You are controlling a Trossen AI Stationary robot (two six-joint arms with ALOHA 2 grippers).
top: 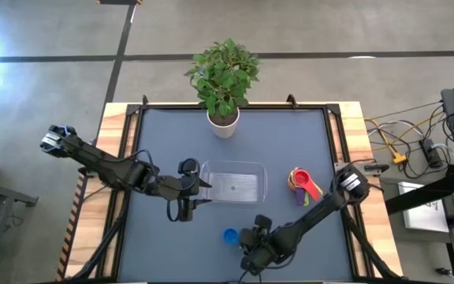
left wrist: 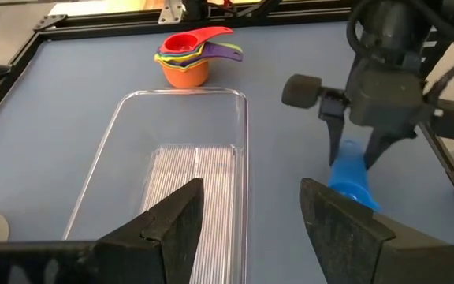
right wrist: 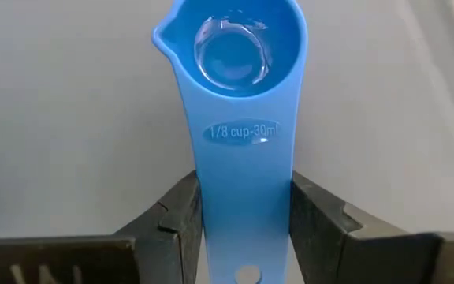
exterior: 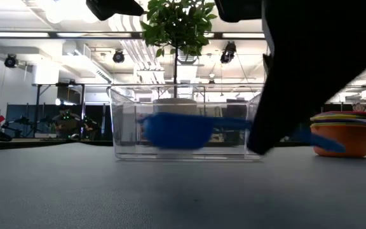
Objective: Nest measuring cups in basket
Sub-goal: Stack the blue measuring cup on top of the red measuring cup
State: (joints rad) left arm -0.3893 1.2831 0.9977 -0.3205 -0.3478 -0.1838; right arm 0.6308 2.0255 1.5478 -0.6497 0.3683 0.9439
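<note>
Both arms are dark, near-black jointed limbs built of slim tubes between thicker round joint housings. The left arm [top: 101,162] carries a pale grey-and-white block at its outer joint, farthest from the clear basket [top: 235,183]. The right arm [top: 321,209] has a rounded silver-grey cap on the joint nearest the counter's [top: 172,134] wooden edge. Black cables trail beside each arm. The left end effector [left wrist: 251,225] has two broad, matte black wedge-shaped fingers; the right end effector [right wrist: 244,229] looks alike, its fingers flat-faced with what may be ridged inner pads.
</note>
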